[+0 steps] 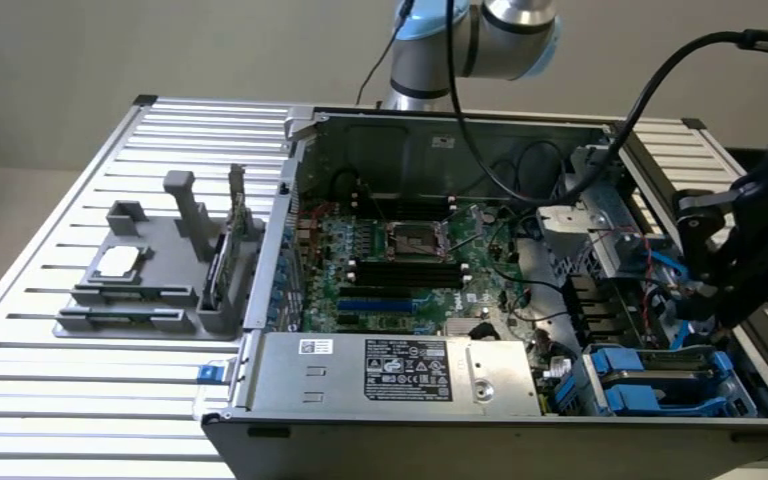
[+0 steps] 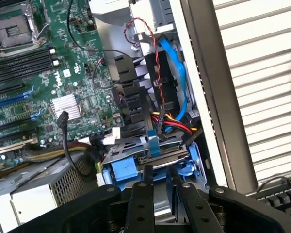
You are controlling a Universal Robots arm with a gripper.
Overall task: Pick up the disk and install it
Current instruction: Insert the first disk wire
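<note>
**Disk seated in the drive bay; gripper directly above it**

On the exterior view's left, a grey fixture (image 1: 144, 295) stands on the slatted table (image 1: 37, 400). At centre, the open computer case (image 1: 491, 445) exposes the motherboard (image 1: 411, 262) and the power supply (image 1: 398, 370). On the exterior view's right, the disk (image 1: 658, 385) (image 2: 123, 171) lies in its blue carrier in the case's corner bay, just beside the power supply and under red, yellow and blue cables. The gripper (image 1: 707, 300) (image 2: 161, 174) hangs close over the disk's near edge; whether it clamps the carrier or stands free cannot be determined. Handling assessment: the disk is probably rigid, dense and shock-sensitive, with slippery metal faces. The carrier's plastic rails likely flex a little. Grip the carrier's outer edges, keeping clear of the cables.
</note>
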